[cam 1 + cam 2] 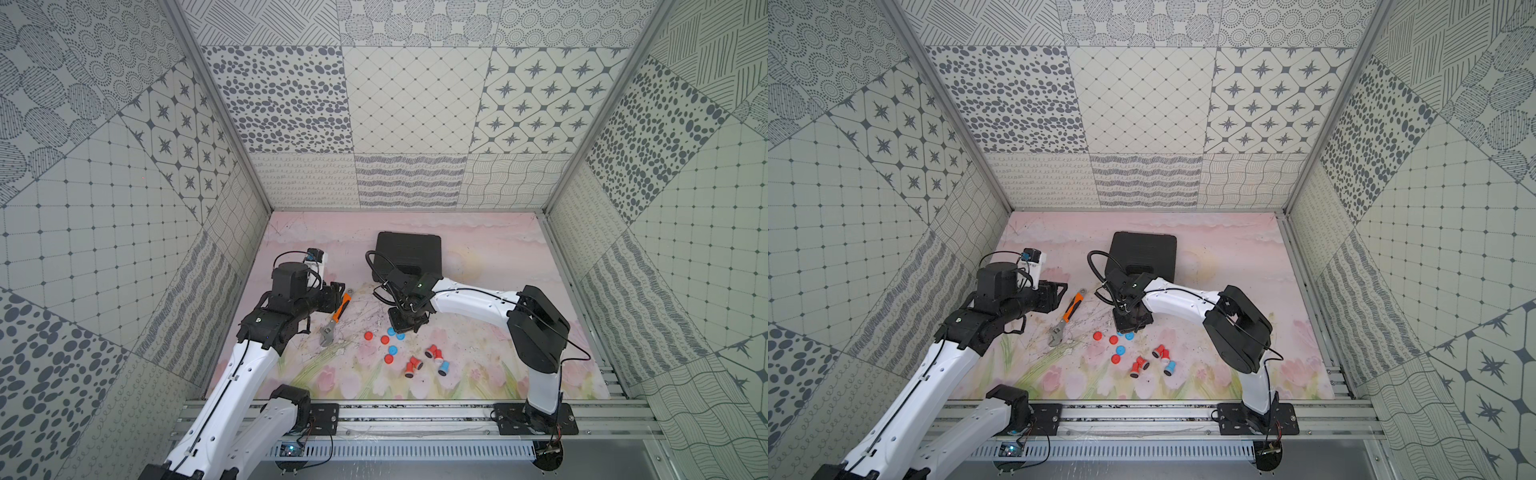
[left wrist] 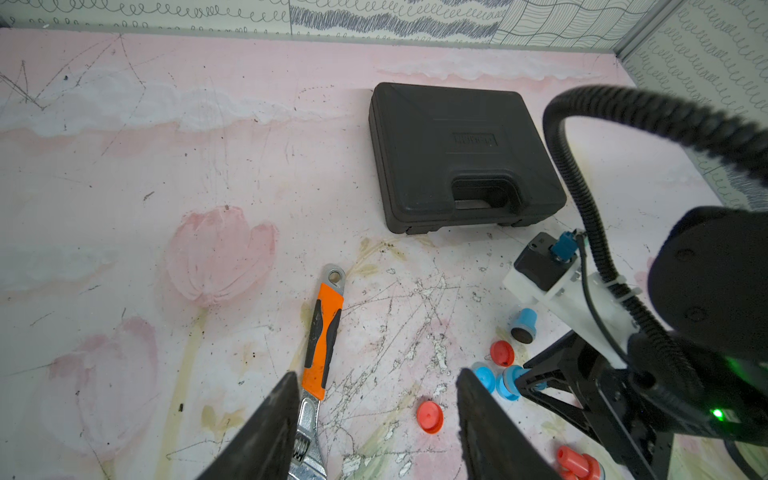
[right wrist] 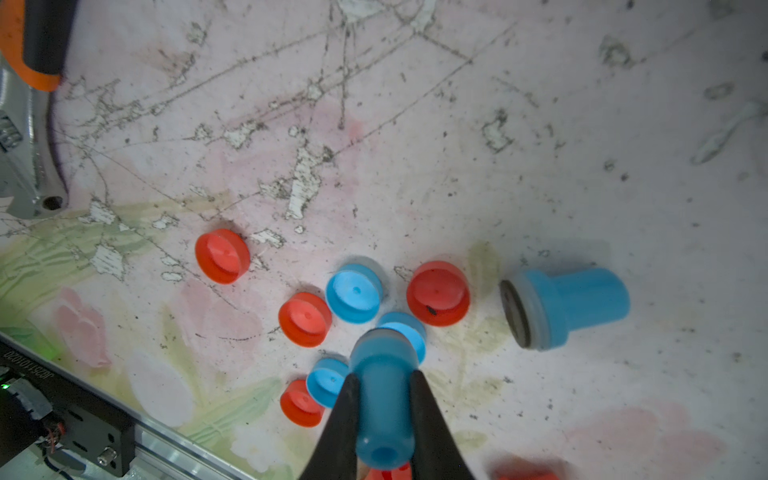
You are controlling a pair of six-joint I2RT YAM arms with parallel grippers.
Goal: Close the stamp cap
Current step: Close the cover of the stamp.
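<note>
My right gripper (image 3: 383,376) is shut on a blue stamp (image 3: 384,399), gripping its narrow handle. The stamp's wide end points down at a blue cap (image 3: 409,326) on the mat; I cannot tell whether the two touch. From the left wrist the same stamp (image 2: 510,382) shows beside another blue cap (image 2: 484,376). In both top views the right gripper (image 1: 405,328) (image 1: 1129,324) hangs over the scattered caps. My left gripper (image 2: 377,376) (image 1: 336,291) is open and holds nothing, hovering above the wrench.
Several loose red and blue caps (image 1: 385,340) lie mid-mat. A second blue stamp (image 3: 569,307) lies on its side, and red stamps (image 1: 413,365) lie nearer the front. An orange-handled wrench (image 1: 336,318) lies to the left. A black case (image 1: 409,249) stands behind.
</note>
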